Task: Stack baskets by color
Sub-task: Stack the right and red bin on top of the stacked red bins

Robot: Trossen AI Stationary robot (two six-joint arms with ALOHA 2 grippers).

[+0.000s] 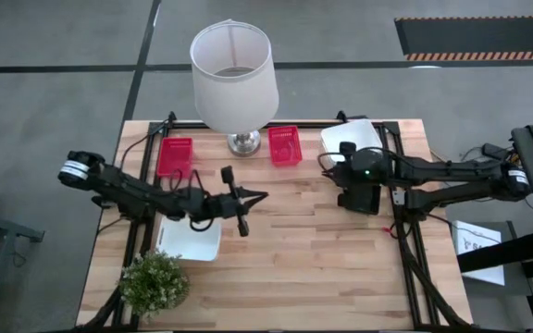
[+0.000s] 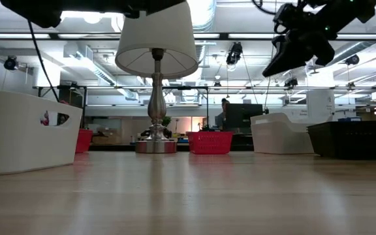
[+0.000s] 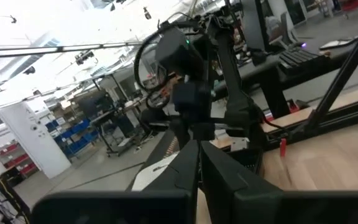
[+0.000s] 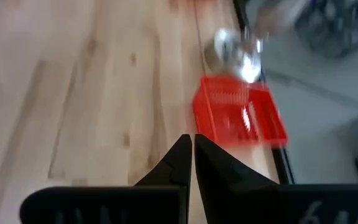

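While both my claws are pressed together on nothing, the baskets sit scattered rather than stacked. My right gripper (image 4: 188, 152) hangs above the right side of the table, left of the black basket (image 1: 361, 198), fingers meeting tip to tip; the wrist view looks down past them at the bare wood and on toward the red basket by the lamp (image 4: 240, 118). My left gripper (image 3: 197, 163) floats mid-table, pointing right, likewise shut and empty.

Layout: second red basket (image 1: 175, 155) far left, lamp (image 1: 234, 69) between the two reds. One white basket (image 1: 351, 139) far right, another white basket (image 1: 192, 240) near left, beside the potted plant (image 1: 155, 282).

Judgement: the reds stand apart, so neither colour pair is stacked yet; the right claw would need to spread before taking any rim.
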